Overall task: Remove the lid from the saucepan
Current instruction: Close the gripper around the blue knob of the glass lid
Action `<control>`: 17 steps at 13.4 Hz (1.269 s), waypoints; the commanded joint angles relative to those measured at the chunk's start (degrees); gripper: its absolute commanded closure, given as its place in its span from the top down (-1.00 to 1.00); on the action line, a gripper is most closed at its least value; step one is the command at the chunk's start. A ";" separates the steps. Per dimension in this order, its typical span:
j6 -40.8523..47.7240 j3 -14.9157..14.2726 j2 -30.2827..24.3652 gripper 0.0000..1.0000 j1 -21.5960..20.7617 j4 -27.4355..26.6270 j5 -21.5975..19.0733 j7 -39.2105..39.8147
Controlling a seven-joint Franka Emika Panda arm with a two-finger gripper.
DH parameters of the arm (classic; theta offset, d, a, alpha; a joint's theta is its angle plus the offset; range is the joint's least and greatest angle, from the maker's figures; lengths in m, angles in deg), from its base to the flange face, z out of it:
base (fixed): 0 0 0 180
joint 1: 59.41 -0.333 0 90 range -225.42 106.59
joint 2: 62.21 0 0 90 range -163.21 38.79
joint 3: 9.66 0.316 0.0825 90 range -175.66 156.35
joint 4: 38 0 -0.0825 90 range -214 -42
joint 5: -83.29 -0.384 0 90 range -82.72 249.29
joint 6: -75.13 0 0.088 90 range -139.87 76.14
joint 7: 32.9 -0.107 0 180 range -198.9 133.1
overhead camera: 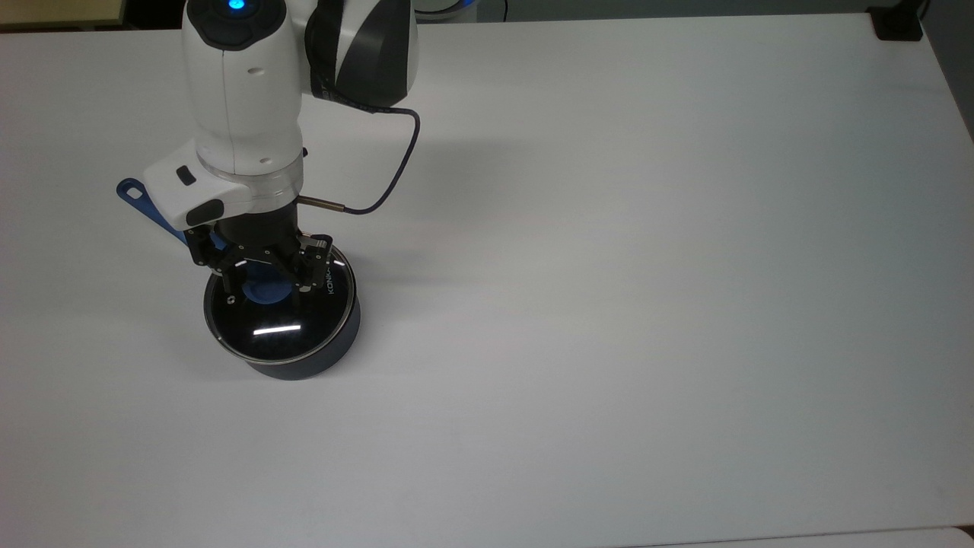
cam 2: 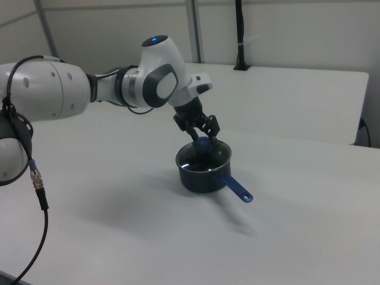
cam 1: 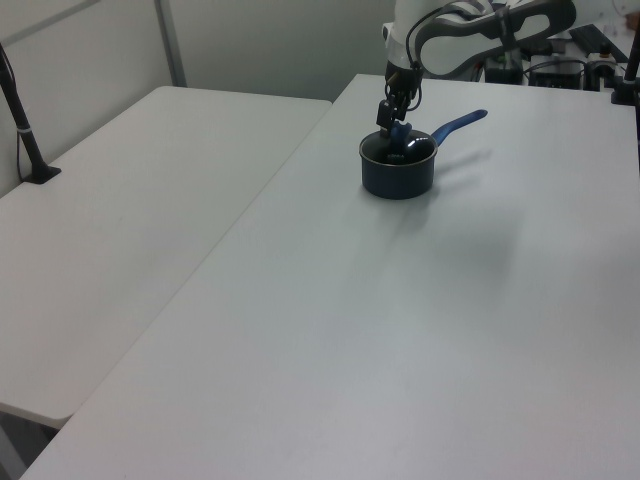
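White "KONKA" lettering can be read on the round clear glass lid with the thin metal rim (overhead camera: 279, 308), on the side toward the top view's right. The lid is seated flat on the small round dark navy saucepan (overhead camera: 319, 358), so the pan is closed up; a black inside is seen through the glass, and whether anything is in there can't be told. A bright strip of light is reflected on the glass, which is smooth and glossy. The pan is set on the plain matte white table (overhead camera: 609, 304), toward the top view's left. Further back, the lid's blue knob (overhead camera: 262, 291) is straddled by the black two-finger gripper (overhead camera: 262, 283), fingers spread a bit either side, nothing clamped. Behind that, the long straight blue handle with a hole at its end (overhead camera: 135, 193) is pointed to the top view's upper left.
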 commanded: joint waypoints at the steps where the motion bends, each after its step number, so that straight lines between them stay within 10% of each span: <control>1: 0.15 0.20 -0.30 0.52 -0.32 -0.23 0.48 2.83; 8: 0.77 0.20 -0.38 0.59 -0.50 -0.50 -0.05 2.67; 17: 1.91 0.29 -0.38 -0.14 -1.20 -0.50 -0.05 2.32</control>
